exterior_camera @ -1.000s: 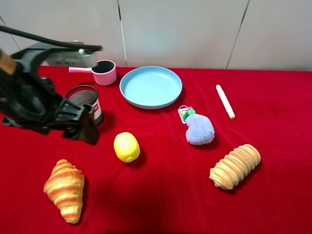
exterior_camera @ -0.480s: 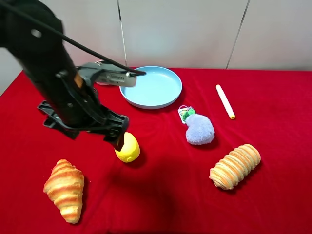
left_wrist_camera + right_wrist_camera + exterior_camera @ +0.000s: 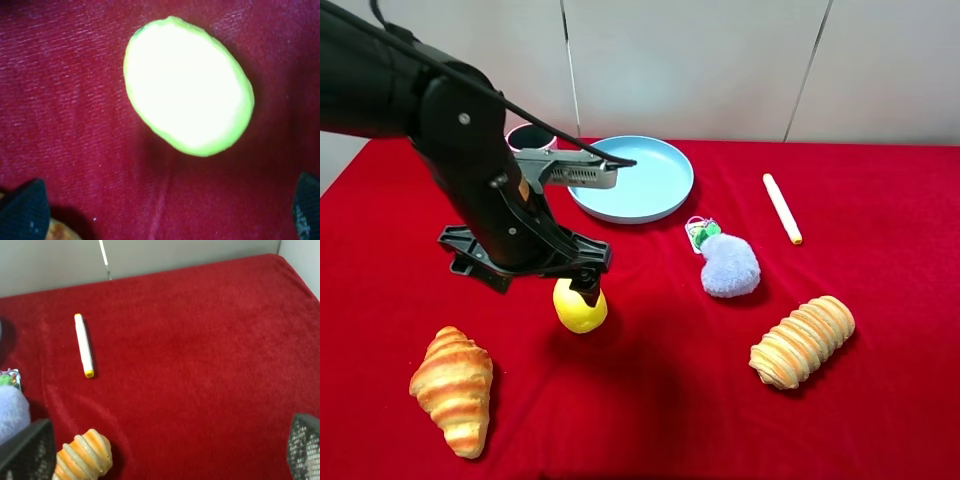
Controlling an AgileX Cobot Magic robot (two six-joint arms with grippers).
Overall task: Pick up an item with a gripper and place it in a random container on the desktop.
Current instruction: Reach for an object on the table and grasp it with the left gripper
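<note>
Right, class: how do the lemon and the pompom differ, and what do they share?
The lemon is yellow and smooth; the pompom is blue and fluffy. The lemon lies under the left pincer; no arm is over the pompom. The pompom has a tag beside it; the lemon has none. Both are roundish, on the red cloth.

A golden-brown croissant (image 3: 452, 389) lies in the left foreground, its ridges running crosswise. Across from it, on the right, sits a longer striped pastry roll (image 3: 802, 341), banded orange and cream and angled up toward the right. Between and behind them rests a fluffy pale-blue pompom (image 3: 730, 265), with a small green-and-white tag (image 3: 701, 232) touching its far side. Farther right lies a white marker (image 3: 782, 208), its yellow tip at the near end. At the back left, a pink cup (image 3: 530, 136) is partly hidden, showing only its rim and dark inside, before a wall of pale grey panels (image 3: 700, 60).
</note>
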